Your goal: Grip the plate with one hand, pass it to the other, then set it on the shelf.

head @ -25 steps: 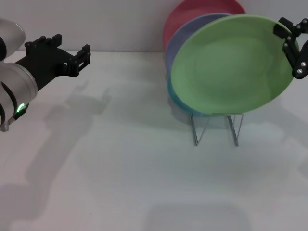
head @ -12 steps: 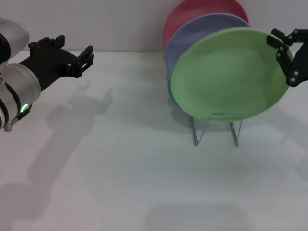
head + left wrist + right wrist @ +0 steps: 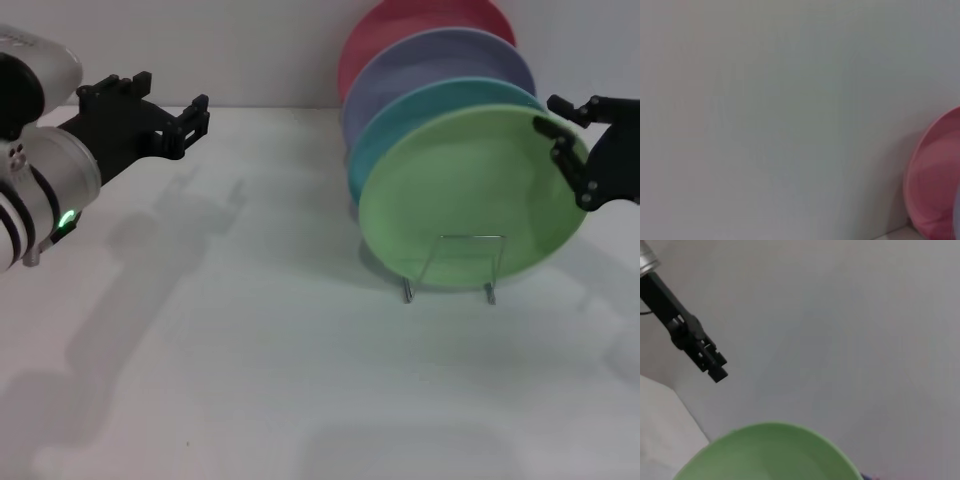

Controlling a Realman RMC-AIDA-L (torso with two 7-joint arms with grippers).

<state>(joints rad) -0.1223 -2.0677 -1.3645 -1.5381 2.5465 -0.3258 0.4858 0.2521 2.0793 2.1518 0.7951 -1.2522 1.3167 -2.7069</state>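
Observation:
The light green plate [image 3: 465, 195] stands tilted in the front slot of the wire shelf [image 3: 470, 237], its lower edge down between the loops. My right gripper [image 3: 546, 114] is at the plate's upper right rim, one finger in front of the rim and one behind it, just opening to let go of it. The right wrist view shows the plate's [image 3: 770, 455] top edge close below the camera. My left gripper [image 3: 178, 92] hangs open and holds nothing, far to the left above the table, and it shows small in the right wrist view as well [image 3: 715, 367].
Behind the green plate stand a turquoise plate [image 3: 400, 125], a lavender plate [image 3: 440, 60] and a pink plate [image 3: 370, 40], all leaning in the same rack. The pink plate [image 3: 935, 185] also shows in the left wrist view. White tabletop [image 3: 250, 330] spreads in front and left.
The right gripper has lowered the green plate down into the rack's front slot, uncovering the turquoise and lavender plates. The left gripper drifted slightly right.

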